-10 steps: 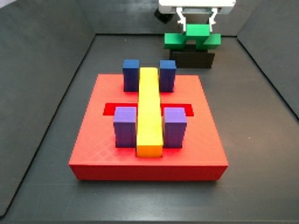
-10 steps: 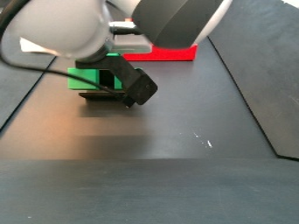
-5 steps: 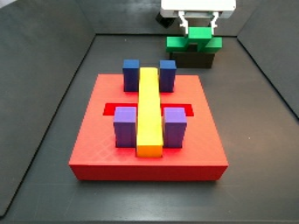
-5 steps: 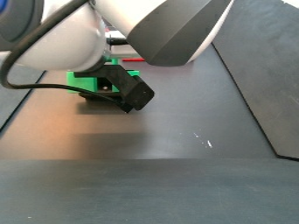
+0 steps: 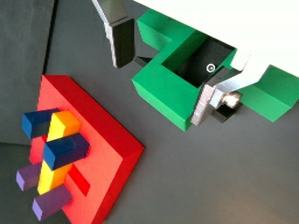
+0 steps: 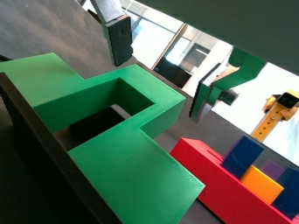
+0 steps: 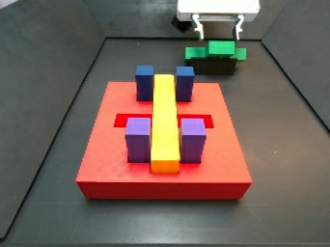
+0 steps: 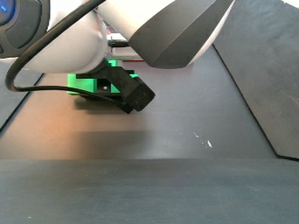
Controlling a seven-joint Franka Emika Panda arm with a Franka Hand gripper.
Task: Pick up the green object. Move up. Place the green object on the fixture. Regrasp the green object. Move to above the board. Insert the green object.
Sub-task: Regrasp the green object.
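Listing what sits at the far end of the dark floor, from my position as arm.
Tool: my tool point(image 5: 170, 79) hangs over the green object, its flat silver fingers point(image 5: 118, 39) spread wide to either side, released and gripping nothing.
Green object: green object point(image 5: 187, 83), bright glossy plastic, blocky U-shape with a deep square notch; in a side view point(image 7: 214, 49) it lies on top of the fixture, behind the board.
Fixture: fixture point(image 7: 218, 65), small black glossy block, mostly covered by the green piece.
Board: board point(image 7: 110, 166), flat red matte slab with recessed slots, well apart from the fixture.
Board contents: long yellow bar point(image 7: 165, 121) down the middle; blue blocks point(image 7: 146, 82) at its far end, purple blocks point(image 7: 137, 139) at its near end, one each side.
Obstruction: in a side view my own arm housing point(image 8: 128, 26) covers most of the green object point(image 8: 84, 83).
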